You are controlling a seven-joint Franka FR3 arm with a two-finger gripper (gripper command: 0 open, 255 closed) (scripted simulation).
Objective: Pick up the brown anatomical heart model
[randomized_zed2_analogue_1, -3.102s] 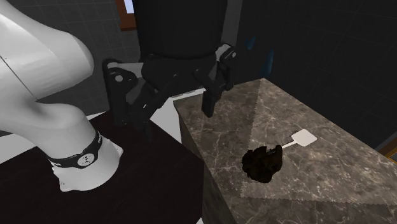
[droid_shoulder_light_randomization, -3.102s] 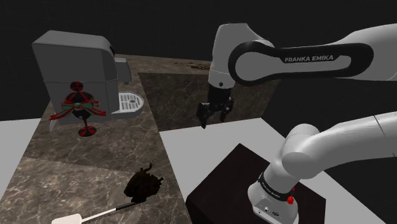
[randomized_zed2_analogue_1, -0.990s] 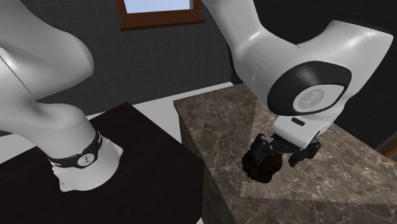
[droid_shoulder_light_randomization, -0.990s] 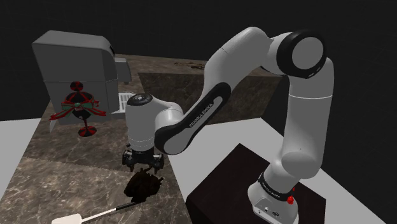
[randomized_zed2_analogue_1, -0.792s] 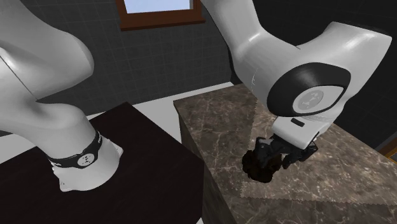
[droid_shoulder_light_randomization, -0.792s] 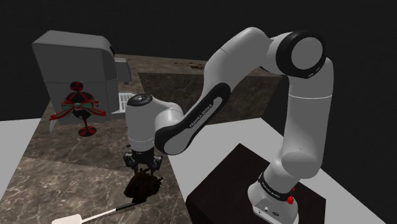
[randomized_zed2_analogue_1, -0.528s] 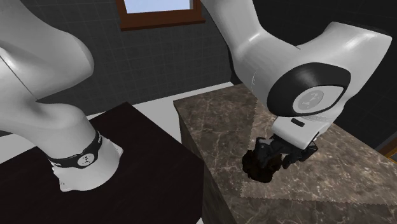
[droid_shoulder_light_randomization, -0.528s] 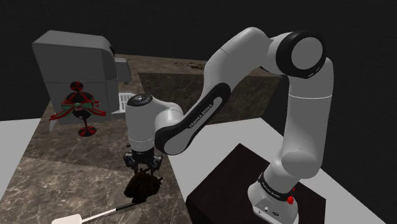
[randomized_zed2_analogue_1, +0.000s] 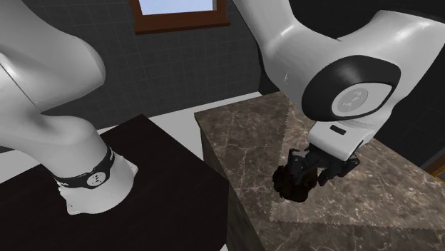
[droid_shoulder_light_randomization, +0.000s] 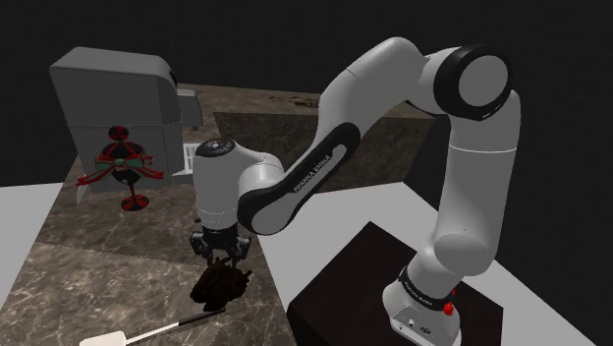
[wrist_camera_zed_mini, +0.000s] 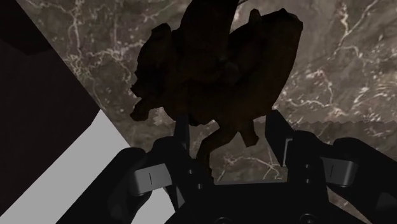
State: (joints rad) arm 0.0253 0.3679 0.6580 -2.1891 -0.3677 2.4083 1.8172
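The heart model is a dark brown lumpy shape on the marble counter, near the counter's edge toward the stand. My black gripper points straight down onto it from above. In the wrist view the two fingers clasp the lower part of the heart, so the gripper is shut on it. In the second exterior view the hand sits on the heart, close above the counter's surface.
A grey coffee machine stands at the counter's back. A red and black ornament stands before it. A white-headed flat tool lies near the heart. The dark stand sits beside the counter's edge.
The arm came down from high above the counter onto the heart. Within the last second the fingers closed around it, and the hand has now risen slightly with the heart.
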